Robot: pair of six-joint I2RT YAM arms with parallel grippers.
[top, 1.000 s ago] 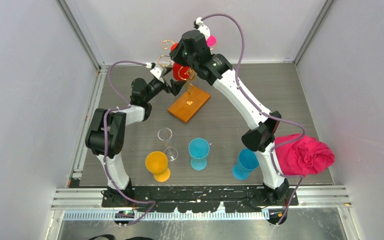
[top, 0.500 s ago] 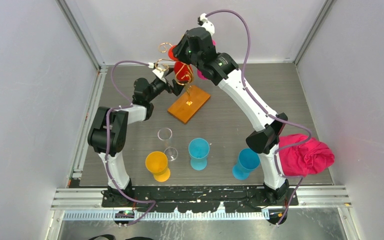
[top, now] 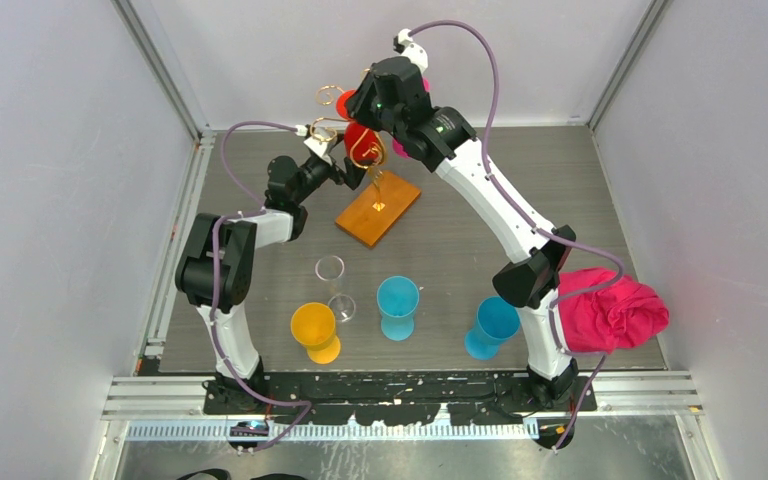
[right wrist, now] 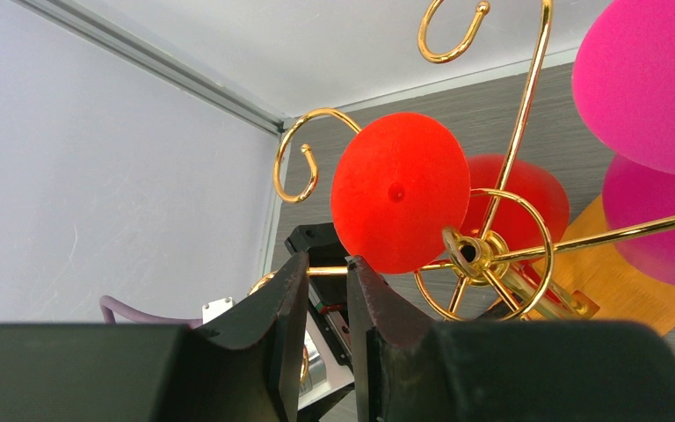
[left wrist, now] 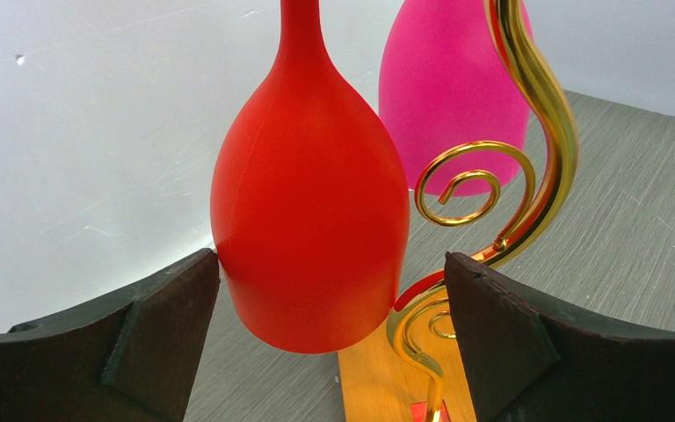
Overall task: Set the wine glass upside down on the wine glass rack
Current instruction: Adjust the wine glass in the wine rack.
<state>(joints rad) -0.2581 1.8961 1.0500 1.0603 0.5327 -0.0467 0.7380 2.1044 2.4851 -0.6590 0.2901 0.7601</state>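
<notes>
A red wine glass point(top: 361, 140) hangs upside down on the wine glass rack point(top: 378, 209), a gold scroll wire stand on an orange wooden base. Its bowl point(left wrist: 309, 211) hangs between the wide fingers of my open left gripper point(left wrist: 332, 272), the left finger at the bowl's side. From above, the glass's round red foot point(right wrist: 395, 204) rests on the gold arms point(right wrist: 492, 251). My right gripper point(right wrist: 327, 268) sits just beside the foot, its jaws a narrow gap apart with nothing gripped. A pink glass point(left wrist: 448, 79) hangs on the rack behind.
Near the front stand a clear glass point(top: 330, 270), an orange glass point(top: 313, 325), a teal glass point(top: 397, 297) and a blue glass point(top: 495, 322). A pink cloth point(top: 605, 310) lies at the right edge. The back wall is close behind the rack.
My right gripper has shifted slightly up and back over the rack and its jaws have parted a little. The left arm has barely moved.
</notes>
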